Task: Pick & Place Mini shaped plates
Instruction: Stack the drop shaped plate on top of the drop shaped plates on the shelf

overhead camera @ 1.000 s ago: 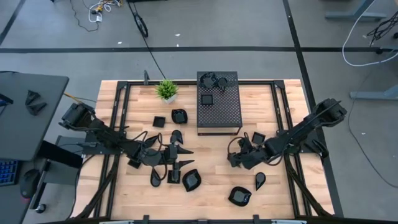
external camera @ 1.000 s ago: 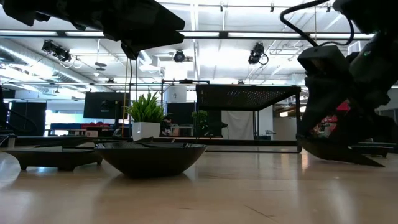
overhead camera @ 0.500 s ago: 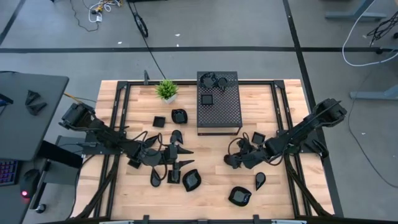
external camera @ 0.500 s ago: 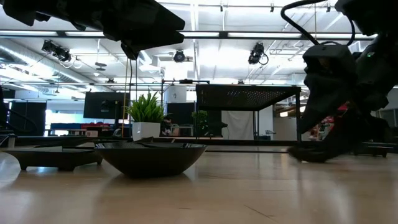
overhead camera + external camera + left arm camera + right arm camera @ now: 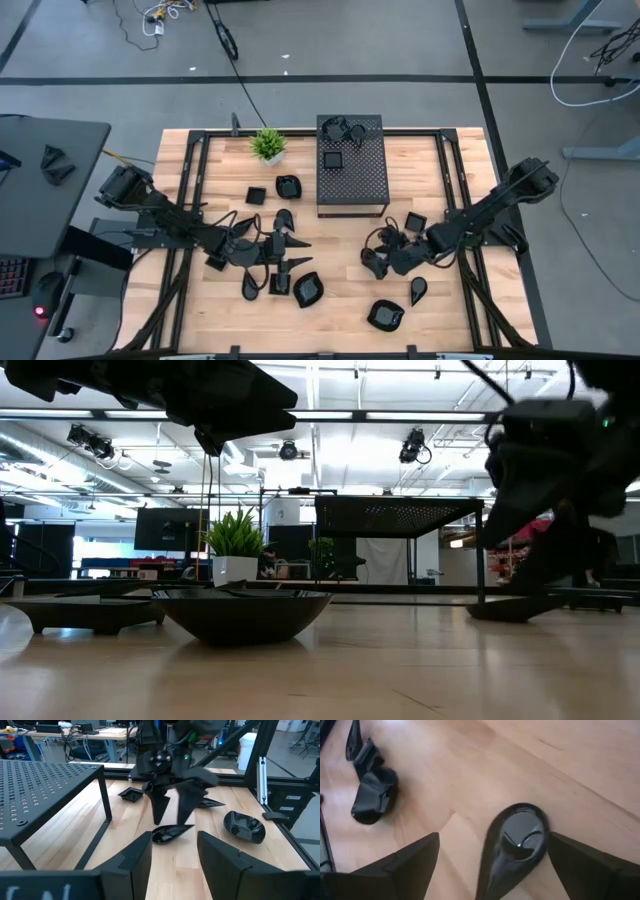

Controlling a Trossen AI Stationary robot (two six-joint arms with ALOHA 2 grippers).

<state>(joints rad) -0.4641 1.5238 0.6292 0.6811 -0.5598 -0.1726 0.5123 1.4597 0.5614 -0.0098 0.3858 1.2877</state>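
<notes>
Right gripper [image 5: 490, 865] fingers spread wide around a teardrop plate [image 5: 517, 840], ungrasped; most plates remain scattered on the table [image 5: 340, 300].

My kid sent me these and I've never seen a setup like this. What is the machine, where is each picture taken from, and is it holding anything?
It is a robot with two dark arms at a wooden table, each ending in a two-finger gripper. One picture looks straight down, one looks level across the tabletop, and two come from cameras on the wrists. Small glossy black plates lie scattered on the wood, beside a perforated black stand and a potted plant. The right gripper is open, its fingers on either side of a teardrop plate that lies on the table, so nothing is held. The left gripper is open and empty, facing the right arm.
</notes>
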